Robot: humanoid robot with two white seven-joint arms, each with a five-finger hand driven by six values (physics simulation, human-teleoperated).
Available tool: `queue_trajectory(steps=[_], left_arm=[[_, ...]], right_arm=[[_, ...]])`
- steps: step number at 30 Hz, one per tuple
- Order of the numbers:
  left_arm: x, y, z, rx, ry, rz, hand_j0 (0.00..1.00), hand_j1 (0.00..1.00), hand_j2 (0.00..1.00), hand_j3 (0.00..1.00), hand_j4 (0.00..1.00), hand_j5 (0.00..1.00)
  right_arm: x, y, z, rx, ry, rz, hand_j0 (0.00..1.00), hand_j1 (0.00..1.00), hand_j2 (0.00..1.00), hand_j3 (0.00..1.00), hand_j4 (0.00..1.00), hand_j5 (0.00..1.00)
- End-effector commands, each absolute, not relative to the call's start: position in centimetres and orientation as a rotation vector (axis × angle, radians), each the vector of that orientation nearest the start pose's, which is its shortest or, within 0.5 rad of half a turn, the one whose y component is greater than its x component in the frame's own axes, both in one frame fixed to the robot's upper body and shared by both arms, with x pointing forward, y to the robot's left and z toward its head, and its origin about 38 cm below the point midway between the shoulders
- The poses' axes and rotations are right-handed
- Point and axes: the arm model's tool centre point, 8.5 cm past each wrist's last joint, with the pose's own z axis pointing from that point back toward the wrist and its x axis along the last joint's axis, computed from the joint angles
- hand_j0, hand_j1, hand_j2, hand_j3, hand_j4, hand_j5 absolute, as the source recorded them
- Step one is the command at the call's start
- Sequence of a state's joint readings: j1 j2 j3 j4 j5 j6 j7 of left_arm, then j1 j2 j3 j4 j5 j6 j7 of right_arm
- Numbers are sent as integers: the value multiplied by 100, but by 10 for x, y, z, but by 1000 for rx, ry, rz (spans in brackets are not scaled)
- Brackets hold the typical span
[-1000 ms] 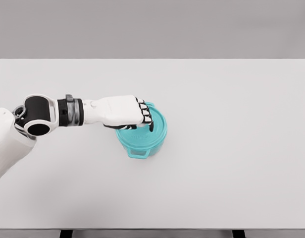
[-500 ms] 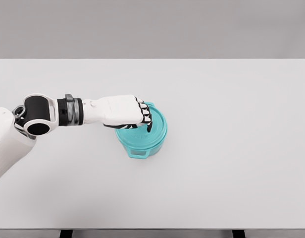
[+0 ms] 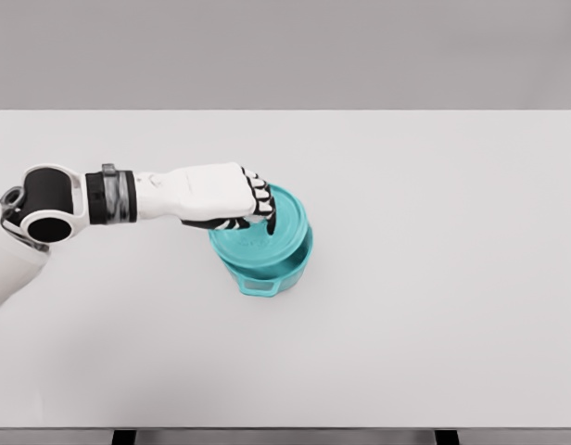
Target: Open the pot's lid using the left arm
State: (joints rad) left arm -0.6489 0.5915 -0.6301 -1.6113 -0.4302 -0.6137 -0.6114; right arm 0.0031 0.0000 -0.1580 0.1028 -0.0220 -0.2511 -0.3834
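A teal pot (image 3: 267, 273) with a small handle at its near side stands on the white table (image 3: 434, 278), a little left of the middle. Its teal lid (image 3: 265, 243) is lifted slightly and shifted up and to the left, so it no longer sits square on the pot's rim. My left hand (image 3: 253, 209) reaches in from the left and its fingers (image 3: 262, 199) are curled down over the lid's centre, hiding the knob. The right arm does not show.
The table's far edge runs along the top and its near edge along the bottom of the view. Nothing else stands on the table.
My left hand has risen and drawn back to the left, taking the lid with it. The lid now sits offset from the pot, which has stayed in place.
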Motion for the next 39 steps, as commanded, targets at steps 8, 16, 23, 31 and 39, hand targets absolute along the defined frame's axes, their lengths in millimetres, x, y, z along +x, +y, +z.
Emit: queue_trajectory(steps=[8,16,23,31,39], left_arm=[[416,203,242,-347,2104,2770,53,53,53,53,53,53],[418,240,250,-464,2078,2830,53,53,53,53,53,53],[413,266,246,-460,2072,2901,53,53,53,53,53,53],[419,289,236,-495,2064,2988,53,53,53,53,53,53],[414,301,216,-470,2044,3067,53,53,53,53,53,53]], right_arm=[[-18,-301,-249,-485,-118,-202,100,100,100,100,100,100],[-18,-301,-249,-485,-118,-202,100,100,100,100,100,100],[-18,-301,-249,-485,-118,-202,100,100,100,100,100,100],[-18,-301,-249,-485,-118,-202,100,100,100,100,100,100],[-18,-301,-249,-485,-118,-202,100,100,100,100,100,100]])
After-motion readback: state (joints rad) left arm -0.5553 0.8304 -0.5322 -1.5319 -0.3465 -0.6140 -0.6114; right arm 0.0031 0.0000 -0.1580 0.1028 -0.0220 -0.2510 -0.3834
